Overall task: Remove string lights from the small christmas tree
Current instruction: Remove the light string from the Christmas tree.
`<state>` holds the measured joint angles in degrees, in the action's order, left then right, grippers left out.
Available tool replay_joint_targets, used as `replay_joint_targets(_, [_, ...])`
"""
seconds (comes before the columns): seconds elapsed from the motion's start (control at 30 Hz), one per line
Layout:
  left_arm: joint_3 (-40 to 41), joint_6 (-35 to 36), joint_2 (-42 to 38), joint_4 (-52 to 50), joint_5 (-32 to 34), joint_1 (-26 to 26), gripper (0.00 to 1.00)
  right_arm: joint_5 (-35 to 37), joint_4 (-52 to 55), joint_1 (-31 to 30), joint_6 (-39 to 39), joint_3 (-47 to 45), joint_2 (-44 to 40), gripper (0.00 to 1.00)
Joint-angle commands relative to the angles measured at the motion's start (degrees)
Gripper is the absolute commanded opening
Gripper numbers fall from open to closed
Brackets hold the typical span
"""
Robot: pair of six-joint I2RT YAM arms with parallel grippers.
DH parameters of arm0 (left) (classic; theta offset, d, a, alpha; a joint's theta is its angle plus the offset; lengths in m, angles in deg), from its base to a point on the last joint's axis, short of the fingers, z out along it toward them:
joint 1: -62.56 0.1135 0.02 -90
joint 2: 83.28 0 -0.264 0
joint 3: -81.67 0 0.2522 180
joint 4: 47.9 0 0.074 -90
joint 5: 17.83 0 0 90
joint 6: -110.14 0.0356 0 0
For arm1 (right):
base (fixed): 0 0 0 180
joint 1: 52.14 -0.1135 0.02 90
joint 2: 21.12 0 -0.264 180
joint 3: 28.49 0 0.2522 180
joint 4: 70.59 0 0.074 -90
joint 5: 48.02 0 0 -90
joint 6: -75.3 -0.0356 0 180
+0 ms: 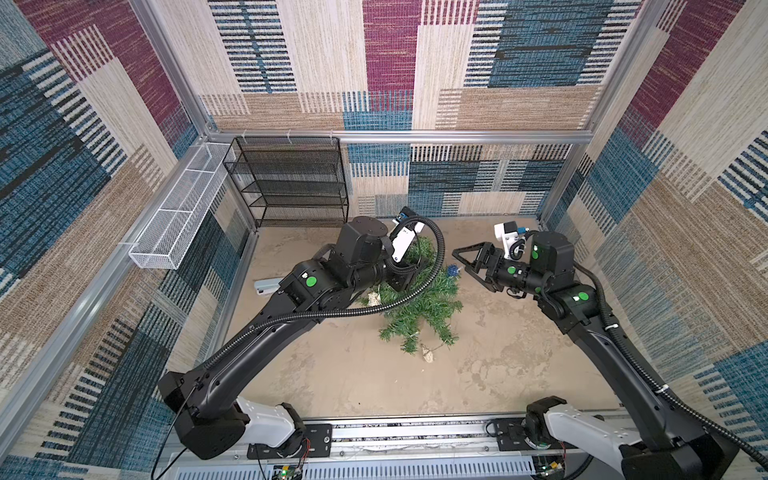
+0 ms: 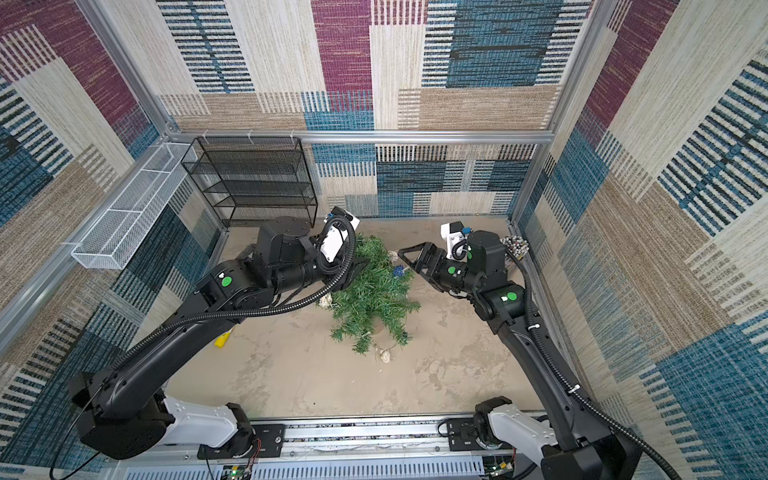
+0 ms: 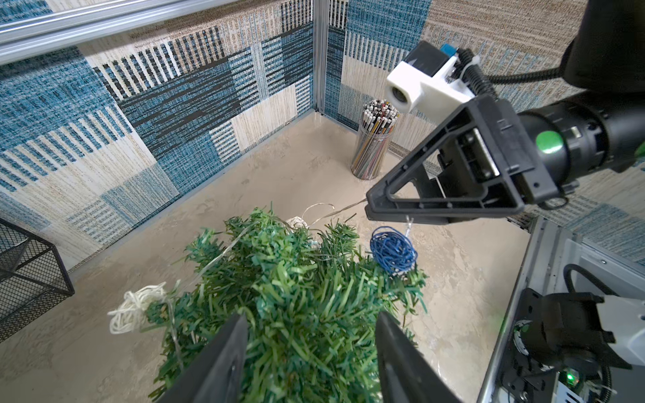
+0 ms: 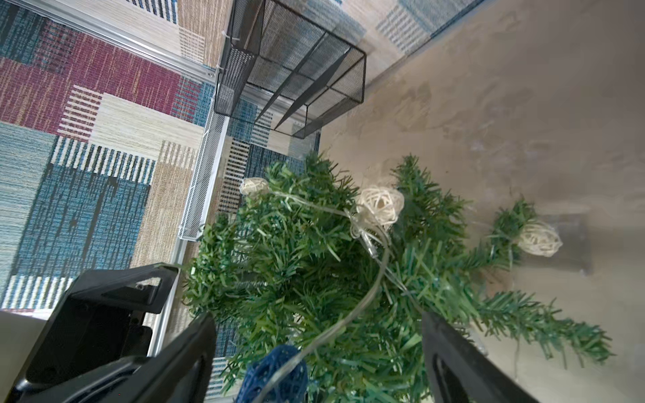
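The small christmas tree (image 1: 419,307) (image 2: 374,299) stands mid-table with bushy green branches. The string lights, a thin pale wire, drape over it with cream woven balls (image 4: 380,206) (image 3: 134,310) and a blue ball (image 3: 392,249) (image 4: 275,377); one cream ball (image 1: 427,354) lies on the table by the tree. My left gripper (image 3: 310,317) (image 1: 409,274) is part open around the tree's upper foliage, which fills the gap between its fingers. My right gripper (image 4: 316,315) (image 1: 459,262) stands open at the tree's right side. The wire and blue ball lie loose between its jaws.
A black mesh shelf (image 1: 291,183) stands at the back left and a white wire basket (image 1: 183,216) hangs on the left wall. A clear cup of pencils (image 3: 373,146) sits in the back right corner. A grey object (image 1: 266,286) and a yellow one (image 2: 221,340) lie under my left arm.
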<state>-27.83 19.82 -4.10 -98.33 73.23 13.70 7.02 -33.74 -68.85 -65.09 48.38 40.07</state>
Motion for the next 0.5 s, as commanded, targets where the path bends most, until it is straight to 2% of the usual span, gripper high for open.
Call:
replay_joint_targets(0.0, [-0.06, -0.56, 0.01, 1.58, -1.11, 0.17, 0.60, -2.88, -4.94, -0.38, -4.08, 0.15, 0.76, 0.89])
replay_joint_targets(0.13, [0.25, -0.49, -0.08, 1.51, -1.06, 0.17, 0.60, -3.40, -6.15, -0.67, -3.85, 0.18, 1.87, 0.71])
replay_joint_targets(0.47, [1.61, -0.48, -1.00, 1.88, -0.27, 0.26, 0.60, -2.13, -6.22, 0.01, -1.23, 0.12, 2.73, 0.14])
